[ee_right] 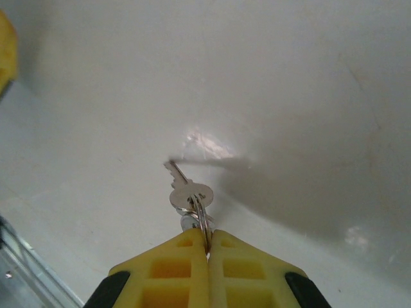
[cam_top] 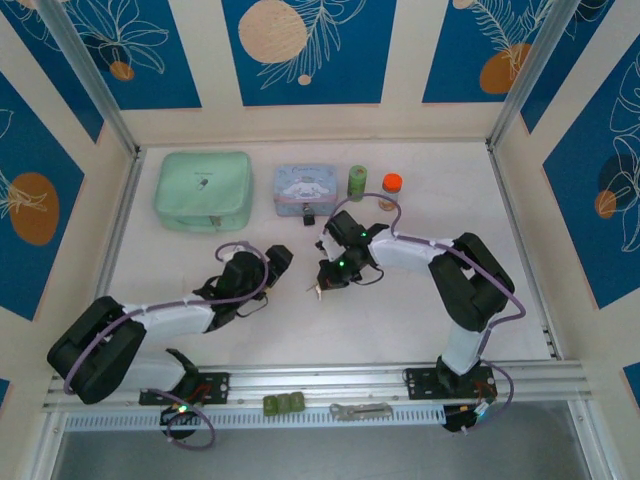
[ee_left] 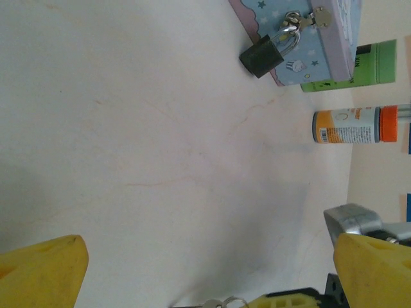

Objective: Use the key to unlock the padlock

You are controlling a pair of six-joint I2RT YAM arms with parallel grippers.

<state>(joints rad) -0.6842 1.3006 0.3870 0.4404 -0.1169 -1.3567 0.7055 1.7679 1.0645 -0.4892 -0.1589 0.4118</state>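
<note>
Stage before insertion.
On the white table (cam_top: 300, 330) the pale blue rectangular tin (cam_top: 307, 188) stands far back. The left gripper (ee_left: 209, 269), agape and empty, faces it, likely as the steadying hand; the right gripper (ee_right: 209, 240) is clamped shut. The small black padlock with silver shackle (ee_left: 262, 56) hangs closed on the tin's clasp; well apart, the thin silvery key (ee_right: 190, 192) dangles by its small pinched ring (ee_right: 202, 218), blade free.

1 camera looks down from above — 2 wrist cameras skim the table (cam_top: 440, 210).
</note>
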